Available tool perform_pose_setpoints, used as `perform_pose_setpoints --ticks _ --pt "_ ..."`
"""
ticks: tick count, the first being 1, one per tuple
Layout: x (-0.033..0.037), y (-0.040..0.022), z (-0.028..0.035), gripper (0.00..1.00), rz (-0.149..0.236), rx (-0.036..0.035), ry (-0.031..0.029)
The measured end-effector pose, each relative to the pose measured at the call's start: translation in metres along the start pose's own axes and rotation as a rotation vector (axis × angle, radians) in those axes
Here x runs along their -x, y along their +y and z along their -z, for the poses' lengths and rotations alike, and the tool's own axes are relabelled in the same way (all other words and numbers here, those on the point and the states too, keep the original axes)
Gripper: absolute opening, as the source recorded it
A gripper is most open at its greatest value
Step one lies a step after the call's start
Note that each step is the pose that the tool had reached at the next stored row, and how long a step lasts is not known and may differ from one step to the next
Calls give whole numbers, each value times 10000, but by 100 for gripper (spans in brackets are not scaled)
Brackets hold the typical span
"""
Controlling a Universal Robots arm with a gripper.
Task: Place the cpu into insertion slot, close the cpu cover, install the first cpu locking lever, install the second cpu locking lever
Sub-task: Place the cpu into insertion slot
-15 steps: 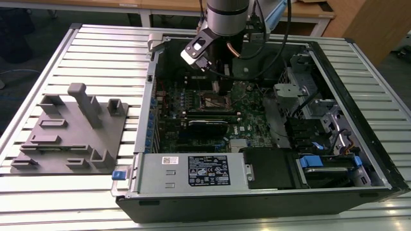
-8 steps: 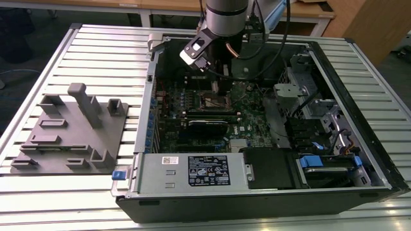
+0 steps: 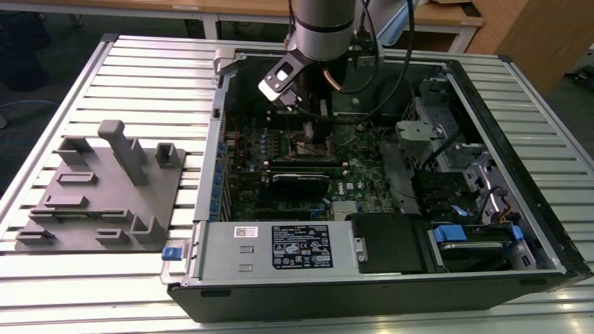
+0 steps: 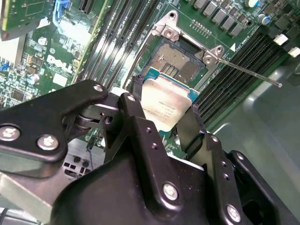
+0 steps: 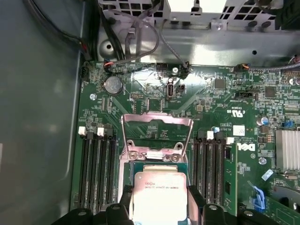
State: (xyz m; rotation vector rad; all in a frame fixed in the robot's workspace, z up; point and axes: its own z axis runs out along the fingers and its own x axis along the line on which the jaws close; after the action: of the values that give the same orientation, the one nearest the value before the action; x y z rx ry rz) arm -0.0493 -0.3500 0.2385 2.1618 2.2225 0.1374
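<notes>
Step 1 of 4 in hand: cpu into slot. My fingers [image 4: 187,129] are clenched on the cpu [image 4: 166,101], one on each of two opp. edges, metal top facing the wrist cams. Chip hangs over the near part of the insertion slot [image 4: 180,58], apparently not seated yet. Beyond it the cpu cover [image 5: 157,119] stands flipped up and a locking lever [image 4: 248,70] is swung free. Judgement: next move needs the chip level, edges square w/ slot rim, soft descent, as the contacts are bare.

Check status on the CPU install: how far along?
Done: nothing seated yet; the insertion slot is bare and the cpu cover stands open. In hand: the gripper grips the cpu over the slot, not in it. Left: seating, closing the cover, locking; one lever rod sticks out free.
</notes>
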Motion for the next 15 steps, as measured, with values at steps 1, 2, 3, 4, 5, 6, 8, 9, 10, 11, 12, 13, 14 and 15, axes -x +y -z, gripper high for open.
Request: perform_pose_setpoints --ticks 1,2,3,4,5,6,8,9,10,11,12,13,14,15 --pt "0 -3 -9 54 -1 0 0" --pt "-1 -8 -17 54 -1 0 -1" --pt "-2 -16 -27 54 -1 0 -1" --pt "-4 -28 -34 54 -1 0 -1" --pt "-5 -36 -40 54 -1 0 -1" --pt "-6 -39 -46 54 -1 -1 -1" --pt "-6 -40 -51 54 0 -2 -3" --pt "-6 -41 -58 54 0 -1 -1" --pt "-6 -43 -71 54 -1 -1 -2" --pt "-7 -46 -87 54 -1 -1 -1" --pt "-7 -48 -99 54 -1 0 0" --pt "-8 -48 -104 54 -1 0 -1" --pt "-8 -49 -103 54 0 -2 -3" --pt "-8 -49 -104 54 0 -2 -3"
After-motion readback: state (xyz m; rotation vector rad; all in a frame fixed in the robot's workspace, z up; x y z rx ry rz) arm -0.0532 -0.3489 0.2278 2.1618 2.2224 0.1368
